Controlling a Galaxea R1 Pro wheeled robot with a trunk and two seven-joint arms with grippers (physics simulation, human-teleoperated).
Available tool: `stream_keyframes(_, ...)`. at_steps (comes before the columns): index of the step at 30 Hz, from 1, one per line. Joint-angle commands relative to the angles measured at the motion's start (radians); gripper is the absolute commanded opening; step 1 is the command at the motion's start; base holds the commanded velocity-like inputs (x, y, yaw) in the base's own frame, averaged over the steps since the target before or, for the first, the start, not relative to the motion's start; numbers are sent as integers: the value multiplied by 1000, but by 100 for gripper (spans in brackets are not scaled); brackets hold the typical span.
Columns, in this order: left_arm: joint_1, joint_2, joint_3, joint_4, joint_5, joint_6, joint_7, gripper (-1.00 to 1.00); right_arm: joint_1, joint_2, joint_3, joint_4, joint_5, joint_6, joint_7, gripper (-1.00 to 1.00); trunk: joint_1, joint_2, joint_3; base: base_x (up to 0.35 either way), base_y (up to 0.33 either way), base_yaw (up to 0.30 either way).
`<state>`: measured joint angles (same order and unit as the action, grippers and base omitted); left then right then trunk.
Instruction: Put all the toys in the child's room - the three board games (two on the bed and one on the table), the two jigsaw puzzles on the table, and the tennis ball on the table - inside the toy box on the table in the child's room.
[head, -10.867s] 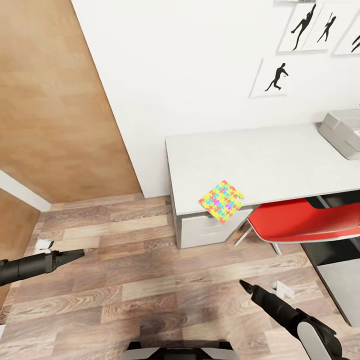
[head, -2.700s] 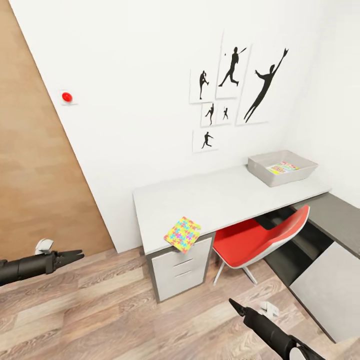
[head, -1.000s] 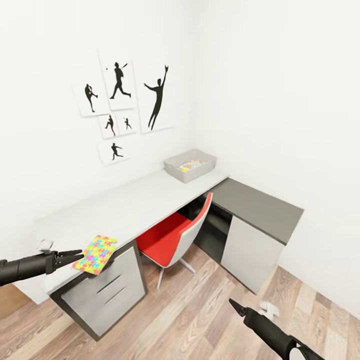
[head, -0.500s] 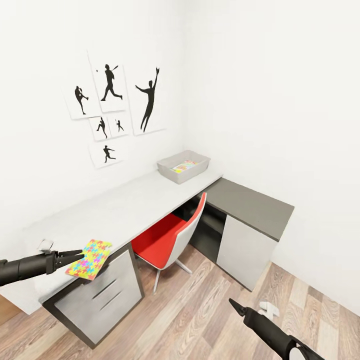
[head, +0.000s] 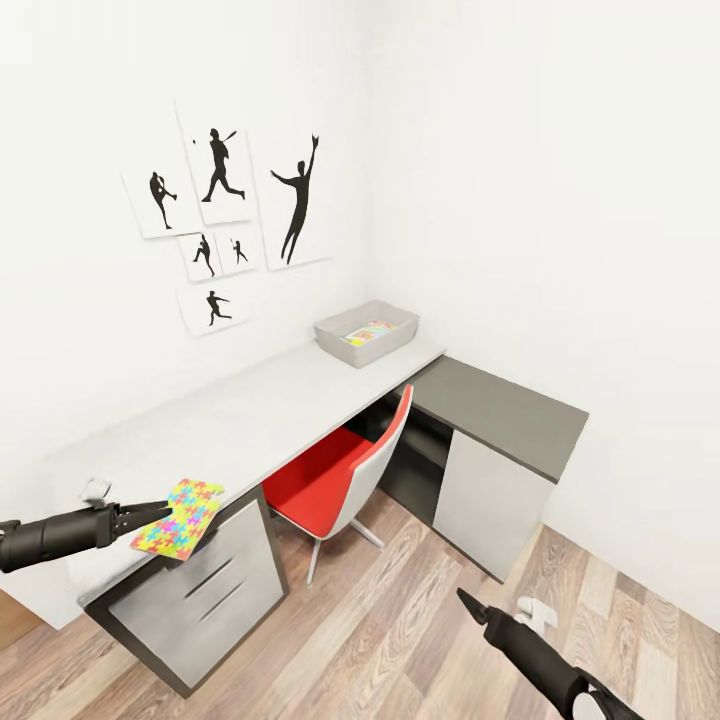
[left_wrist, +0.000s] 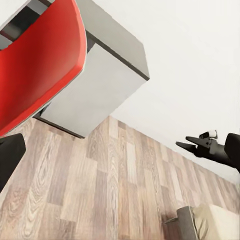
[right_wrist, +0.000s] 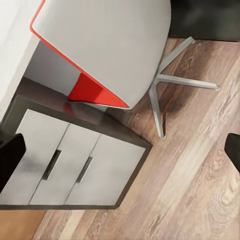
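One jigsaw puzzle (head: 180, 517) lies flat at the near left corner of the table (head: 270, 410), overhanging its edge. The toy box (head: 330, 338) stands at the table's far end by the wall, with something colourful in it that is too small to name. My left gripper (head: 160, 512) is open and empty; its tips line up with the puzzle's left edge in the head view. My right gripper (head: 468, 600) hangs open over the floor. The left wrist view shows a beige corner of the bed (left_wrist: 217, 225). Board games and tennis ball are out of view.
A red chair (head: 345, 470) is tucked under the table, beside the drawer unit (head: 190, 600). A dark grey side unit (head: 500, 410) joins the table's far end at a right angle. Athlete posters (head: 225, 210) hang on the wall. Wood floor (head: 400, 620) lies in front.
Over the earlier frames the camera rose and swung right along the desk, bringing the toy box and side unit into view. In the last half second the view holds still.
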<state>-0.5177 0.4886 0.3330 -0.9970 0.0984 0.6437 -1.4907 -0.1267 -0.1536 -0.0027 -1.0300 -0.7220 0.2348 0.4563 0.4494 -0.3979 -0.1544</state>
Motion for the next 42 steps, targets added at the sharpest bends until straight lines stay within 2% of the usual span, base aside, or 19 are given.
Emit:
stream_keyframes(1,-1,0,2,2,1,33,-3,100,-1,-2,-2,-8,-15,9,2,100,1,-2,-2,0,0,0)
stream_keyframes(5,-5,0,5,35,1,128,27,100,-22,-2,-8,-45,-35,29,0,100,1,-2,-2,0,0,0)
stream_keyframes(7,-8,-1,6,81,2,175,82,100,-51,1,-12,-59,-61,56,-1,100,1,-2,-2,0,0,0)
stream_keyframes(10,-12,-1,7,146,6,201,159,100,-73,5,-13,-64,-94,72,-10,100,1,-2,-2,0,0,0)
stream_keyframes(13,-14,-1,8,198,9,210,211,100,-98,10,-13,-66,-107,79,-27,100,1,-2,-2,0,0,0)
stream_keyframes(17,-14,-1,11,225,13,228,244,100,-117,14,-13,-67,-112,81,-37,100,1,-2,-2,0,0,0)
stream_keyframes(20,-15,-13,39,234,14,249,293,100,-123,22,-10,-70,-112,75,-40,100,1,-2,-2,0,0,0)
stream_keyframes(22,-15,-31,67,245,14,256,347,100,-125,33,-8,-76,-110,73,-40,100,1,-2,-2,0,0,0)
stream_keyframes(23,-16,-41,87,259,14,259,392,100,-125,38,-9,-88,-109,76,-40,100,1,-2,-2,0,0,0)
stream_keyframes(24,-17,-51,113,288,15,262,463,100,-125,42,-10,-112,-110,81,-39,100,1,-2,-2,0,0,0)
stream_keyframes(27,-23,-58,137,337,18,265,537,100,-125,43,-11,-139,-111,86,-37,100,1,-2,-2,0,0,0)
stream_keyframes(35,-74,-54,148,421,37,286,577,100,-119,44,-11,-165,-111,87,-30,100,1,-2,-2,0,0,0)
stream_keyframes(42,-116,-55,150,437,41,307,576,100,-109,37,-10,-240,-112,89,-28,100,1,-2,-2,0,0,0)
